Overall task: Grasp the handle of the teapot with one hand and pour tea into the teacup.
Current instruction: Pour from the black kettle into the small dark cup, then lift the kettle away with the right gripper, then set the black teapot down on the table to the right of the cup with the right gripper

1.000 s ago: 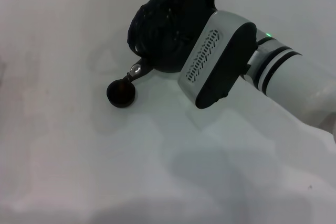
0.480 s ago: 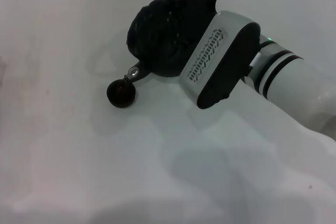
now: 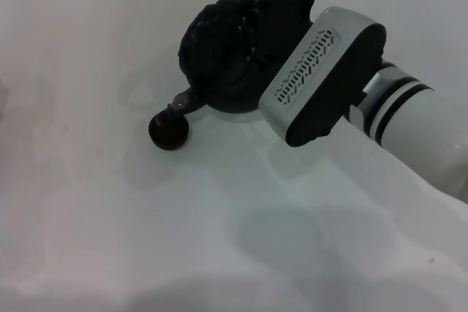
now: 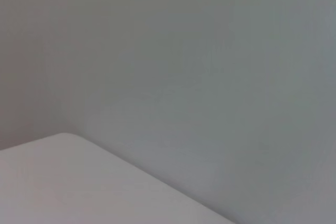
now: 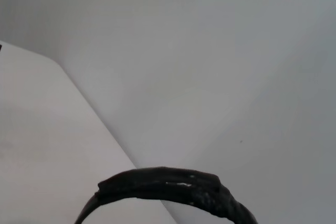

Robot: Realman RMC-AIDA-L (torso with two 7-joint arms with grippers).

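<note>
The large round black teapot (image 3: pixel 223 63) hangs tilted near the white tabletop's (image 3: pixel 88 217) far edge, spout over the tiny dark teacup (image 3: pixel 169 131): pouring looks underway. The right gripper (image 3: pixel 274 16) sits at its thick black arched handle (image 5: pixel 173 187); the fingers grip it. Next, tilt the teapot back upright and move the spout away from the cup.

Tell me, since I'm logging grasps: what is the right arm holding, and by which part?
The right tool holds the teapot by its arched top handle, spout tipped over the teacup.
</note>
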